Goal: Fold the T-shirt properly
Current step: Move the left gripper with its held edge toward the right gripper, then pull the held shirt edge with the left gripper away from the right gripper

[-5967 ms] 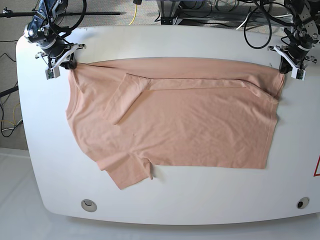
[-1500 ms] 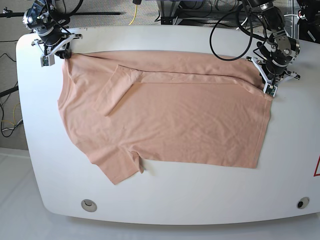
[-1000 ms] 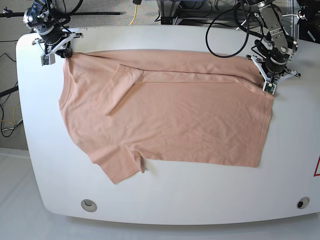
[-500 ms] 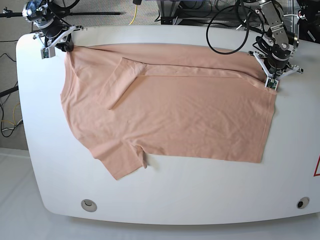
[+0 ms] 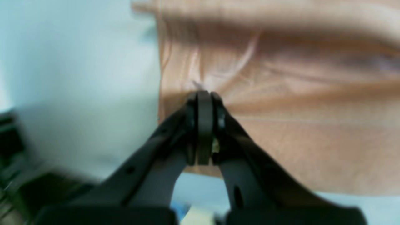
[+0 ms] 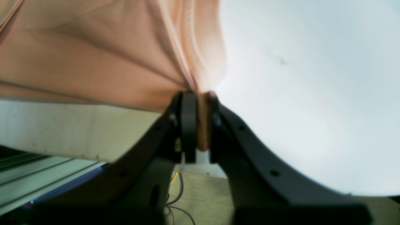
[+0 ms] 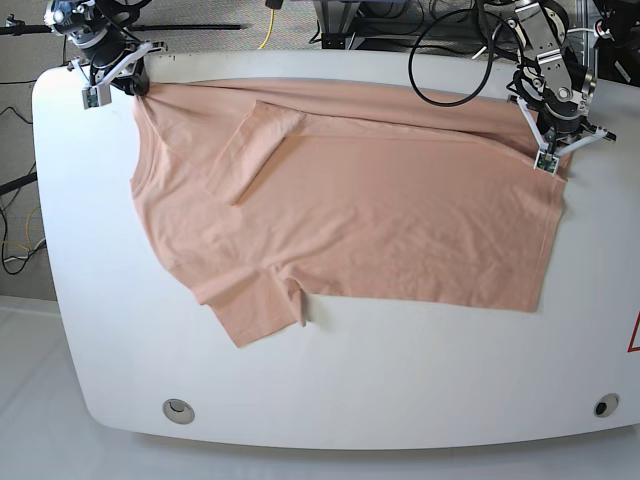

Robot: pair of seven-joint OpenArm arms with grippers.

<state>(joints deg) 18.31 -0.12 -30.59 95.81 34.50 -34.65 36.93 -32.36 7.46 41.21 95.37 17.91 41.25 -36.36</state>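
Observation:
The peach T-shirt [image 7: 350,210] lies spread on the white table [image 7: 400,380], with its far part folded over toward the near side and one sleeve [image 7: 255,315] sticking out at the front left. My left gripper [image 7: 549,160] is shut on the shirt's far right corner; the left wrist view shows its jaws [image 5: 203,93] pinching the cloth [image 5: 281,93]. My right gripper [image 7: 135,85] is shut on the far left corner; the right wrist view shows fabric [image 6: 109,56] bunched between the jaws [image 6: 197,97] at the table's far edge.
Black cables [image 7: 450,60] hang behind the table's far edge. Two round grommets sit in the table's front corners, one at the left [image 7: 178,410] and one at the right [image 7: 604,406]. Bare white table runs along the front and right side.
Both grippers have pulled the shirt's far edge toward the back of the table. The whole shirt has slid to the right and back, and the far edge is stretched straighter.

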